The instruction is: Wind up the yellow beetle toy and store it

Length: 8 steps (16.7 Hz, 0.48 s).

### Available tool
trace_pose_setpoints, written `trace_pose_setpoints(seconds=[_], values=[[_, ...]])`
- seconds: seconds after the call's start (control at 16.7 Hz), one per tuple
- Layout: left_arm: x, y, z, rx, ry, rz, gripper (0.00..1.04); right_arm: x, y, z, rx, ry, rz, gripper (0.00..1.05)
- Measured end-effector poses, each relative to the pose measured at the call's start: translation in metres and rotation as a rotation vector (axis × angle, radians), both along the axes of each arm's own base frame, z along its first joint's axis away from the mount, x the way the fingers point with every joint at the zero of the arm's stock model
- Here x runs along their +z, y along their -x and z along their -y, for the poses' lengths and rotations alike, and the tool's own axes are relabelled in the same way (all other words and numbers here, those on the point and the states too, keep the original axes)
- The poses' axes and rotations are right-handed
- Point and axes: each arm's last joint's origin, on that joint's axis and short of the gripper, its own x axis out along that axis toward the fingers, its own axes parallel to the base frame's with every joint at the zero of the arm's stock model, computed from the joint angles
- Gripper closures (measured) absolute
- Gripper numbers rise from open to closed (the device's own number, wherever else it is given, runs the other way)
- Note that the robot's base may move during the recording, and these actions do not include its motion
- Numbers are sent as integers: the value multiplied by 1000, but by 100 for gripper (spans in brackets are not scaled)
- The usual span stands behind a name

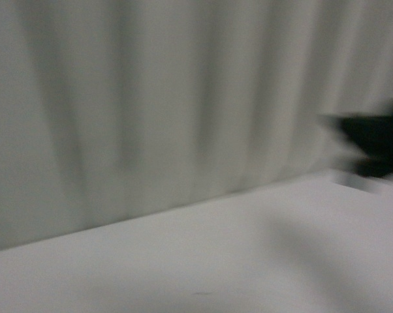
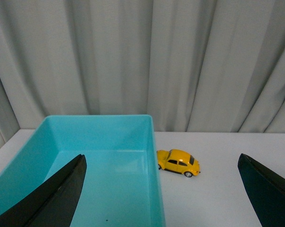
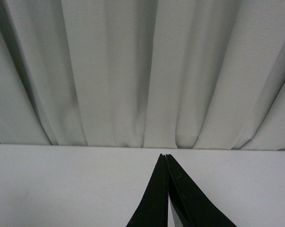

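Black tapered left fingers (image 2: 62, 194) spread wide, smooth turquoise bin (image 2: 100, 135) beside glossy yellow beetle toy (image 2: 178, 162); right fingers (image 3: 154, 198) pressed together.

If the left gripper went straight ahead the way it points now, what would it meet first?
Probably the side wall of the teal bin, or the yellow beetle toy just beside it; depth is unclear.

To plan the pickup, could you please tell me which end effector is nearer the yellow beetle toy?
Left, likely. The left end effector is open with the yellow beetle toy ahead, beside the teal bin; the right end effector, shut, sees only table and curtain.
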Motion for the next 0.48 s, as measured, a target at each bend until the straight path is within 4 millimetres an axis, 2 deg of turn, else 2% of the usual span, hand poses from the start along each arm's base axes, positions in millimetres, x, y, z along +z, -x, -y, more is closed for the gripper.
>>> trace_pose_setpoints(seconds=[0.18,0.3,0.48], values=[[0,0,0,0,0,1,7,0,18,-5,-8,-23,61,103],[0,0,0,-2,0,1,7,-13,29,-18,12,-29,26,103],[0,0,0,-1,0,0,7,-15,42,-18,3,-29,48,103]])
